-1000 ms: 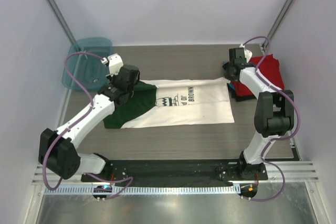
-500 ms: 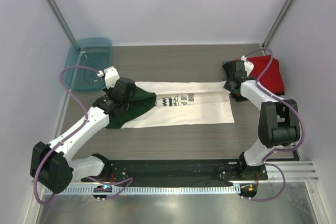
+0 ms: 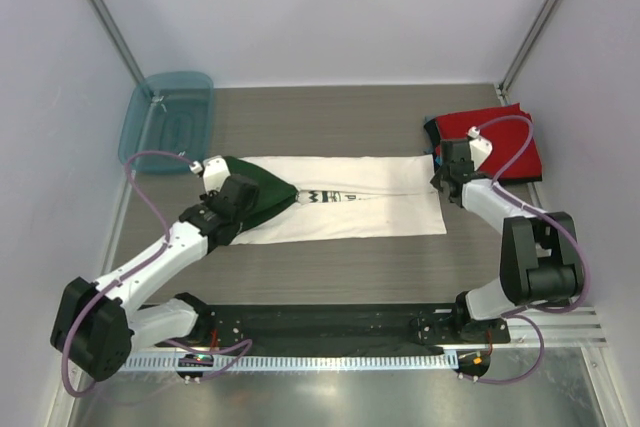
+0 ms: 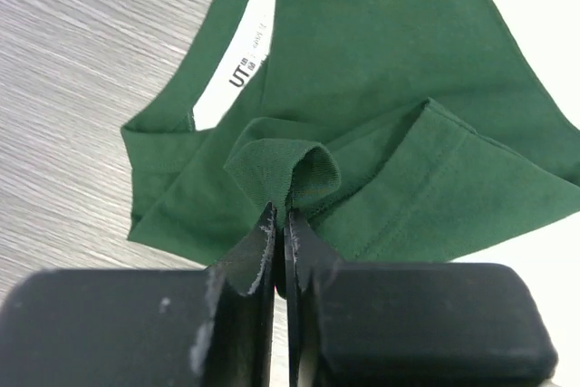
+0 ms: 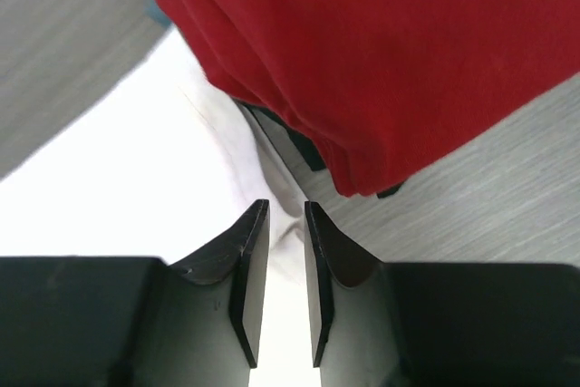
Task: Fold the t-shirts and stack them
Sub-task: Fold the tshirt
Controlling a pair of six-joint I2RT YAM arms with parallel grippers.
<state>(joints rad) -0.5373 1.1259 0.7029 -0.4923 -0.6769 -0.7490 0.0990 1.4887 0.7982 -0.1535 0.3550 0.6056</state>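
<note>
lengthwise fold, only left end pinched

the white t-shirt (image 3: 380,209) lies stretched across the table (image 3: 330,267), with its green collar end to the left and its hem end to the right, beside the folded red t-shirt (image 5: 362,52). the left gripper (image 4: 279,217) is clenched on a small pucker of green cloth. the right gripper (image 5: 285,215) is opening over the white hem. risks: so thin a pinch may slip free, uneven arm travel may skew the fold, and the right arm may drag the red t-shirt.

Teal tub (image 3: 165,122) at far-left corner of wood-grain table (image 3: 350,117).
</note>
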